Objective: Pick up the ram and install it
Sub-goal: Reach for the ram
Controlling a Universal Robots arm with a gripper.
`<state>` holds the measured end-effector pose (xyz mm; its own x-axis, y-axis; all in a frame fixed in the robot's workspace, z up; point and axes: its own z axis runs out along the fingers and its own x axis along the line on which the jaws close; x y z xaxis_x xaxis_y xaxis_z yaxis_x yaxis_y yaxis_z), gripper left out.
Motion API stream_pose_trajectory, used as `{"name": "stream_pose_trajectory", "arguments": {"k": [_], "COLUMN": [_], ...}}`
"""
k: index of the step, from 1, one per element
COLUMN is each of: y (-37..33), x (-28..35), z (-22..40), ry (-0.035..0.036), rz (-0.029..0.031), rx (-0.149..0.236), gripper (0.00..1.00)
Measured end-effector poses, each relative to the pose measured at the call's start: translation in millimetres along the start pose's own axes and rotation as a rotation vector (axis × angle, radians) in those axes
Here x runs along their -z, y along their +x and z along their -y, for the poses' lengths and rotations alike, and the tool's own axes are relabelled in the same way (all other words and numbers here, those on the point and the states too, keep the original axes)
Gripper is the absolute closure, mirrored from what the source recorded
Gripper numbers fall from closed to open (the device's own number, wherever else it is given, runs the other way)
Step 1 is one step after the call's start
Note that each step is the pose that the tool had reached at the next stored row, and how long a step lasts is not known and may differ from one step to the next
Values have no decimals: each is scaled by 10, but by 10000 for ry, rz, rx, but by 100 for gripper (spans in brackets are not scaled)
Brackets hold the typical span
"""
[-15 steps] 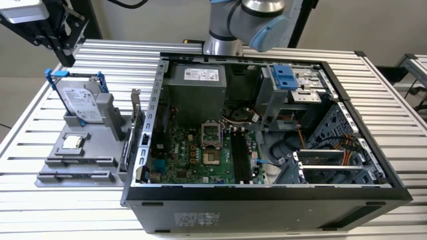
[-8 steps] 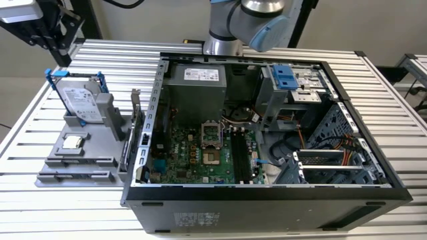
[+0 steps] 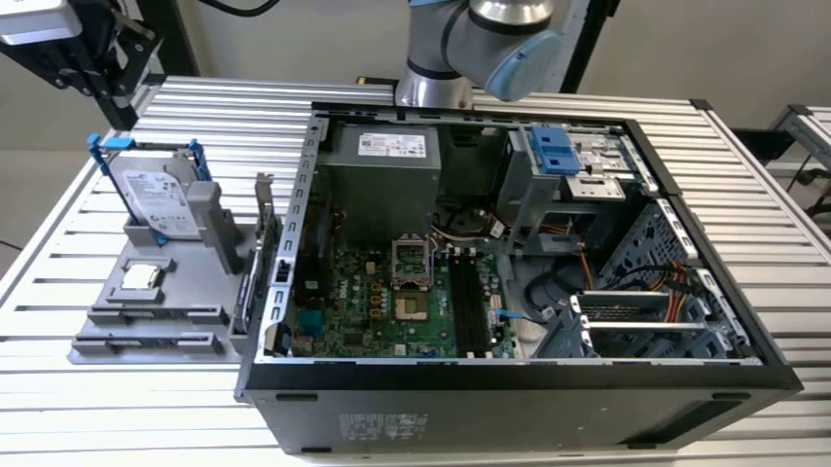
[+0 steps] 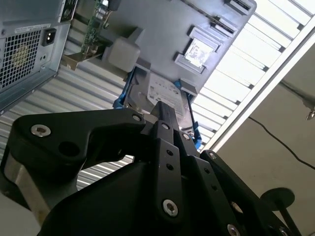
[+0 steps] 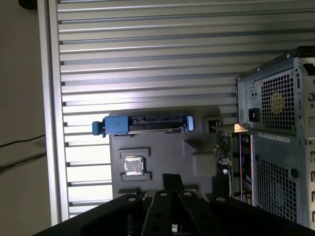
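In the exterior view the claw [image 3: 104, 78] hangs at the exterior view's left above the grey holder [image 3: 104, 316] on the worktop [image 3: 753, 195], and what looks to be an expansion card, a green board on edge, stands between holder and open computer case [image 3: 520, 389]. In the second wrist view the claw [image 4: 165, 115] points toward the hard drive [image 4: 162, 91], with the card [image 4: 92, 27] beyond. In the first wrist view the card [image 5: 224, 145] sits just beside the case, and the claw [image 5: 172, 178] is closed
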<state>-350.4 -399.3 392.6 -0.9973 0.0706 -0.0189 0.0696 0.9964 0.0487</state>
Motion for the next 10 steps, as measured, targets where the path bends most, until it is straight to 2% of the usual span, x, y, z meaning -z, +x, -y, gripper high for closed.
{"name": "stream_pose_trajectory", "arguments": {"k": [10], "y": [-4], "x": [1], "z": [41], "ry": [0], "rz": [1], "rx": [1], "gripper": [100]}}
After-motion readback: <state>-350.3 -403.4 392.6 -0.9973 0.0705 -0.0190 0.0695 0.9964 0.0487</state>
